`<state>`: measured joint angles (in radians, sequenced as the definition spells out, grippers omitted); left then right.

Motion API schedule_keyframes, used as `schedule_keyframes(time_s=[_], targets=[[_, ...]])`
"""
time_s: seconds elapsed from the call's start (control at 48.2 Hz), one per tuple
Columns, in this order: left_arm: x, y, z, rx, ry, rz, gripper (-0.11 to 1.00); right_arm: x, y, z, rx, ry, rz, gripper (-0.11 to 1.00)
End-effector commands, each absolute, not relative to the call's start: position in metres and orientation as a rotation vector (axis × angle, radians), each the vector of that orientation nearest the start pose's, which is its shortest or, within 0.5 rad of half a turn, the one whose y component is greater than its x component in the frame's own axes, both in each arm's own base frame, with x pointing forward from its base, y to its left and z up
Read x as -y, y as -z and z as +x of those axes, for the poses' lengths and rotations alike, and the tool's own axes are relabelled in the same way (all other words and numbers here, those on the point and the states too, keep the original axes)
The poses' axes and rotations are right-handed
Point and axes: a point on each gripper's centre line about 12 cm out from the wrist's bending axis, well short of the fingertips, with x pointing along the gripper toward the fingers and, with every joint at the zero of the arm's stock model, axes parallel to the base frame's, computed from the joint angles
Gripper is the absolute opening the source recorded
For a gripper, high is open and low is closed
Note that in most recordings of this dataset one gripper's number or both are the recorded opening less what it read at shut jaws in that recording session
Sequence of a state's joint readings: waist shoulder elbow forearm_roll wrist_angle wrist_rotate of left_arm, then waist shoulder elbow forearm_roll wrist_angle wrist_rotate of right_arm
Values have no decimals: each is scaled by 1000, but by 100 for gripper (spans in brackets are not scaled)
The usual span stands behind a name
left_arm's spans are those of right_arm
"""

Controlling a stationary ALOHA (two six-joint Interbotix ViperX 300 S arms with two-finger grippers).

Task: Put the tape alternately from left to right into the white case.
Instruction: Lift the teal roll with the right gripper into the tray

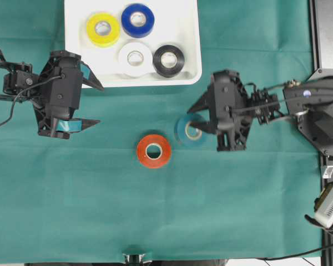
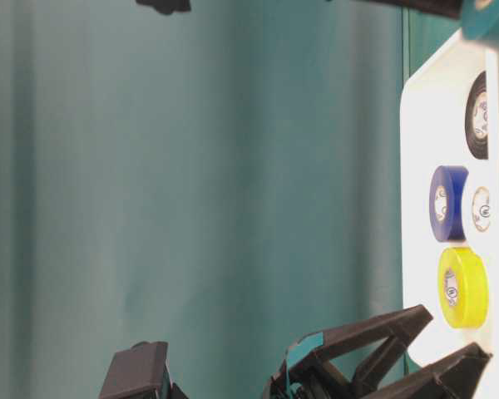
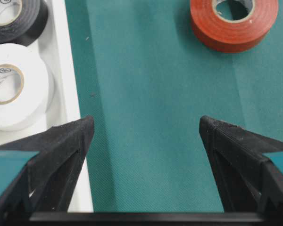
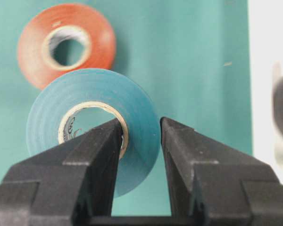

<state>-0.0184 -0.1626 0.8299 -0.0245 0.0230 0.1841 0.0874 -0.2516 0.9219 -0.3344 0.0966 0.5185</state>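
Black fingers (image 4: 104,155) of the right gripper (image 4: 141,141) are filling the foreground of the right wrist view, pinching the wall of the teal roll (image 4: 92,125), one finger inside the pale core and one outside. Beneath everything, the green cloth (image 1: 155,221) is covering the table; the white case (image 1: 183,33) is lying at its far edge, left of centre in the overhead view. The left gripper (image 1: 91,102) is hovering just beside the case's near left corner, jaws spread wide and holding nothing.

Four rolls are sitting in the case: the yellow roll (image 1: 103,29) and the blue roll (image 1: 137,20) toward the far side, the white roll (image 1: 135,59) and the black roll (image 1: 168,60) along the near rim. The red roll (image 1: 154,151) is lying flat on the cloth near the middle, close beside the teal roll.

Step in hand, as judged: the right arm is taking its turn with the teal roll, the fifth of six. The next move is calling for carrying it over the near rim to a bare patch of the case floor, then releasing; the red roll would then be falling to the left arm.

Small printing is ringing the pale cores, too small to read.
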Motion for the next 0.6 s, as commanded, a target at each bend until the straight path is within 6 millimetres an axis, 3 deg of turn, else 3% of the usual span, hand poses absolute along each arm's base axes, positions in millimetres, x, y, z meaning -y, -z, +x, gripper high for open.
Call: schedule_keyframes(time_s=[0.0,0.581], targets=[[9,-185,343,-644,76,159,99,-15,-177,312,-717,34,129,1],[12,-185,343,-645,86,164,99,50,-183,327,-692,198,119,1]])
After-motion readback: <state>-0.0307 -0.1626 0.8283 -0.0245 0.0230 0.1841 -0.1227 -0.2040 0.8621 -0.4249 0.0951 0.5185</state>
